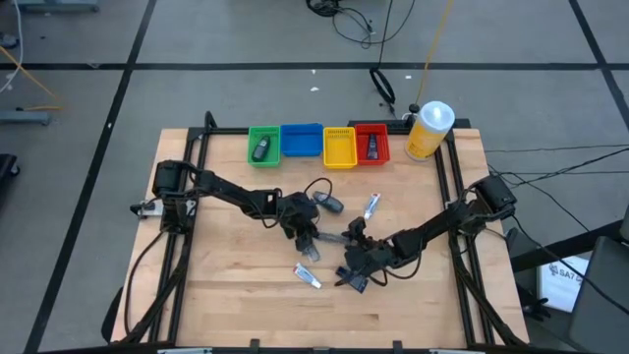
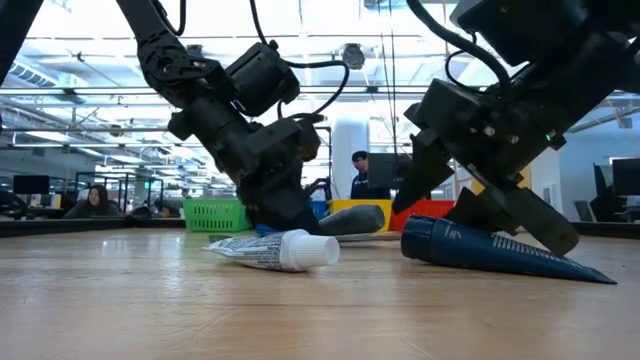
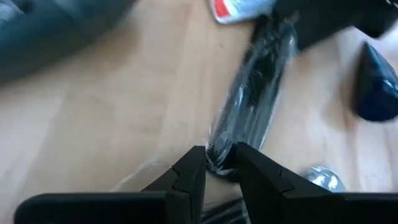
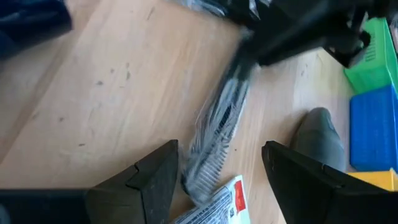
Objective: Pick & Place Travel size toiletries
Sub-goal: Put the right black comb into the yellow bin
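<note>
A dark comb-like item in a clear wrapper (image 3: 249, 93) lies mid-table between my two grippers; it also shows in the right wrist view (image 4: 217, 134). My left gripper (image 1: 311, 236) is shut on one end of it. My right gripper (image 4: 221, 180) is open, one finger on either side of the wrapper's other end, touching nothing. A white tube (image 2: 280, 250) and a dark blue tube (image 2: 490, 250) lie near the table's front. A dark grey bottle (image 1: 332, 205), a white-silver tube (image 1: 371, 205) and a red-marked sachet (image 4: 217, 202) lie close by. My left gripper pinches the wrapped item's end (image 3: 219, 155) between its two fingers, which lie along the item's length. The item stretches away from the fingertips toward my right gripper. Whether it is clear of the table does not show.
Green (image 1: 262, 146), blue (image 1: 302, 140), yellow (image 1: 339, 147) and red (image 1: 371, 145) bins stand in a row at the far edge; the green and red each hold a dark item. A big yellow bottle (image 1: 428, 130) stands to their right. Bare wood lies at the front left.
</note>
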Motion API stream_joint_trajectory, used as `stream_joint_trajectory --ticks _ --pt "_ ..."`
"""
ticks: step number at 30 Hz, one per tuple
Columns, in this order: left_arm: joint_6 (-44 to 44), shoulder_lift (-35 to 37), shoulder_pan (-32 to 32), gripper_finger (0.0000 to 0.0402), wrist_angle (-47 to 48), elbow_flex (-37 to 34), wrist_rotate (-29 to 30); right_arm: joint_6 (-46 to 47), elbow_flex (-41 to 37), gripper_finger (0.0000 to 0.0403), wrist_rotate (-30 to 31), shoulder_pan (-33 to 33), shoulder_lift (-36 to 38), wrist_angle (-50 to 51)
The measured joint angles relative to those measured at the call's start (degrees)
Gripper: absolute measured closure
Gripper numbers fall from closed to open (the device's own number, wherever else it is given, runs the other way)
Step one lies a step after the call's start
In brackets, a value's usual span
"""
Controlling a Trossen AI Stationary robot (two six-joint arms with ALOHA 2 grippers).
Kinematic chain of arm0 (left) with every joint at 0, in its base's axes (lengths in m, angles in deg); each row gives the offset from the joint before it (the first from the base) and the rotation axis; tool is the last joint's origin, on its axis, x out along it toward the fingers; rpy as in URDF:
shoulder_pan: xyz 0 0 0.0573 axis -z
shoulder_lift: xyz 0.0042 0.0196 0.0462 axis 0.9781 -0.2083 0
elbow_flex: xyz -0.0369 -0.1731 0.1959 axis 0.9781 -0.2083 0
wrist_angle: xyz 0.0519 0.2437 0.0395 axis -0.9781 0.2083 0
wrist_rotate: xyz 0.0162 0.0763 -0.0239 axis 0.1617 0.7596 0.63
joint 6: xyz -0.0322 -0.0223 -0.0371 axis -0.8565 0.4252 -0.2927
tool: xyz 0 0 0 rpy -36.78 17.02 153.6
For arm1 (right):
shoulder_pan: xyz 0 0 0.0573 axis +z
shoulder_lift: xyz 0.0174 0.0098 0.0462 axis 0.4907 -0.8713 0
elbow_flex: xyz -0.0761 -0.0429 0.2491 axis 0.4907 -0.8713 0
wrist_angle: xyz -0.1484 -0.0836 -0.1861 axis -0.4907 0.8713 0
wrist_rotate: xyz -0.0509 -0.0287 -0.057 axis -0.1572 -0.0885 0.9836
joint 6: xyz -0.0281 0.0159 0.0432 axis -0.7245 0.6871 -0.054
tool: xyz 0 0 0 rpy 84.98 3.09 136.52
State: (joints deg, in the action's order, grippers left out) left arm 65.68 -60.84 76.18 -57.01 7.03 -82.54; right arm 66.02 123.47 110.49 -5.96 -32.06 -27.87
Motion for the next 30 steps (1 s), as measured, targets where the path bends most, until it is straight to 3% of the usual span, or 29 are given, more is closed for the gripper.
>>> stream_joint_trajectory --ticks 5,10,18,26,30 --pt "4.89 -0.07 0.39 0.0309 -3.43 -0.11 -2.43 2.69 0.02 0.0177 -0.88 -0.17 0.03 0.17" --pt "11.68 -0.04 1.94 0.0309 -7.38 -0.11 -2.18 7.80 0.07 0.0179 -5.93 -1.91 0.28 0.53" --pt "15.20 0.03 3.86 0.0309 -13.98 -0.07 -1.73 10.95 0.20 0.0218 -9.24 -5.70 0.33 1.87" --pt "17.79 4.05 3.80 0.0309 -12.59 -0.04 4.46 14.76 0.24 0.0236 -20.08 -11.02 0.33 2.38" --pt "20.88 7.40 4.08 0.0309 -7.00 0.04 9.23 15.28 0.24 0.0250 -22.69 -12.76 0.28 2.68"
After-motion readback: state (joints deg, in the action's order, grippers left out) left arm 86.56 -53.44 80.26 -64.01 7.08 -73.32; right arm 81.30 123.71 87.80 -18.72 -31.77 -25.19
